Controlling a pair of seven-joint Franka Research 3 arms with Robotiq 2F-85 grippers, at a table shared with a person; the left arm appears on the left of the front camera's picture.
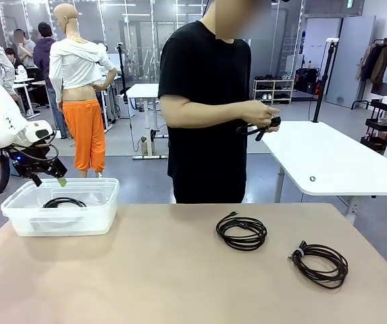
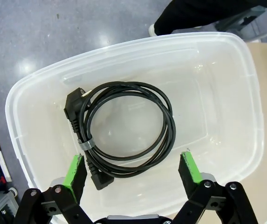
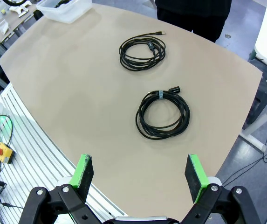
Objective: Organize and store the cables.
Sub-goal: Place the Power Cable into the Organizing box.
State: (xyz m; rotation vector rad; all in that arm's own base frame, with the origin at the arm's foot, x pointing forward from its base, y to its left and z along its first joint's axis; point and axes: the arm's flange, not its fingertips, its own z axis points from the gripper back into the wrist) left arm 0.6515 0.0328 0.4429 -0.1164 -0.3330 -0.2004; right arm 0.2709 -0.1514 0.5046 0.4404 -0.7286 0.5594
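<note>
Black cable (image 2: 124, 126) is binned; left gripper (image 2: 132, 168) and right gripper (image 3: 140, 173) are held parted, so a table coil (image 3: 162, 114) must be grasped next.

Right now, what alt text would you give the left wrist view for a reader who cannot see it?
A thick black cable, coiled and tied, with plug ends, lies alone in a clear plastic bin. The left gripper hangs open above it, holding nothing.
</note>
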